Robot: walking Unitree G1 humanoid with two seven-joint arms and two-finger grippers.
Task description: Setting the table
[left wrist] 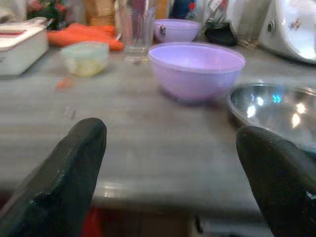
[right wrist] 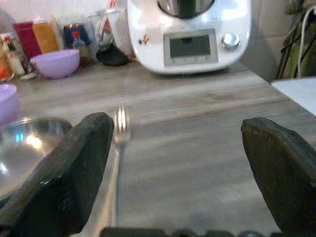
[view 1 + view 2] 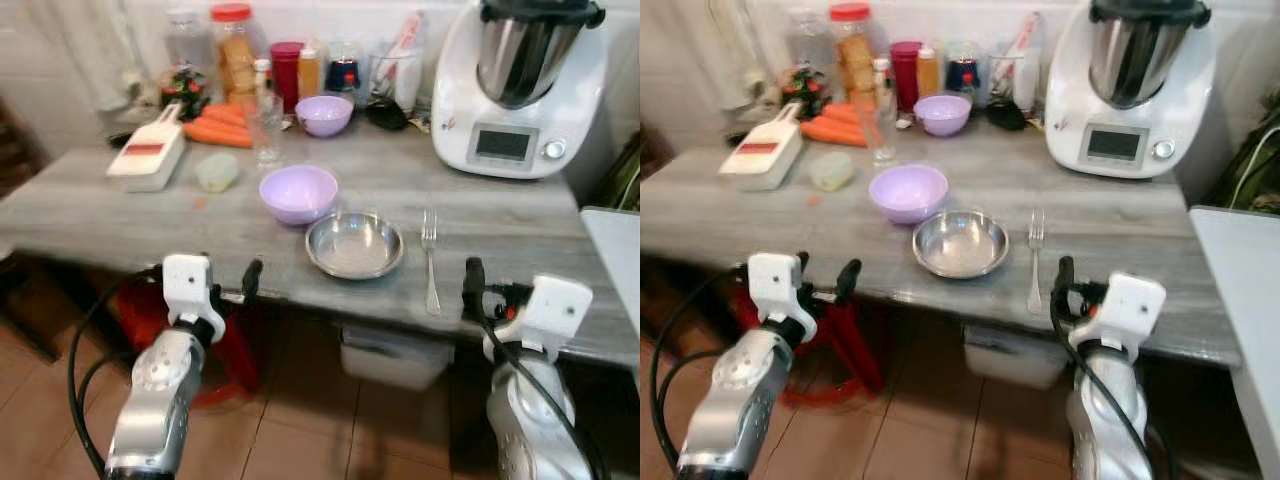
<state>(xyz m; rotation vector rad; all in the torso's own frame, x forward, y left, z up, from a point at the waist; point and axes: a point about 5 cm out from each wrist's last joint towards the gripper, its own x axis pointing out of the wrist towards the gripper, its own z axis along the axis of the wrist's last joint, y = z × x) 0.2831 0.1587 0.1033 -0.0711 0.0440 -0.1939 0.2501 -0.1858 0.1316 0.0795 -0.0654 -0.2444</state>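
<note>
A metal plate (image 3: pixel 354 245) sits near the front edge of the table (image 3: pixel 90 215), with a fork (image 3: pixel 430 260) just to its right.
A bowl (image 3: pixel 298 192) touches the plate's rear-left rim; a glass (image 3: pixel 265 130) and a second bowl (image 3: pixel 324 114) stand behind it. A slicer (image 3: pixel 148 152) and a small container (image 3: pixel 217 171) lie to the left, carrots (image 3: pixel 218 127) behind them. Jars and bottles (image 3: pixel 236 60) line the back, a kitchen machine (image 3: pixel 520 85) at the rear right.

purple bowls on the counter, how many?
2. The near purple bowl sits just behind and left of the steel dish; the far purple bowl sits at the back, in front of the jars. More could hide among that clutter.
</note>
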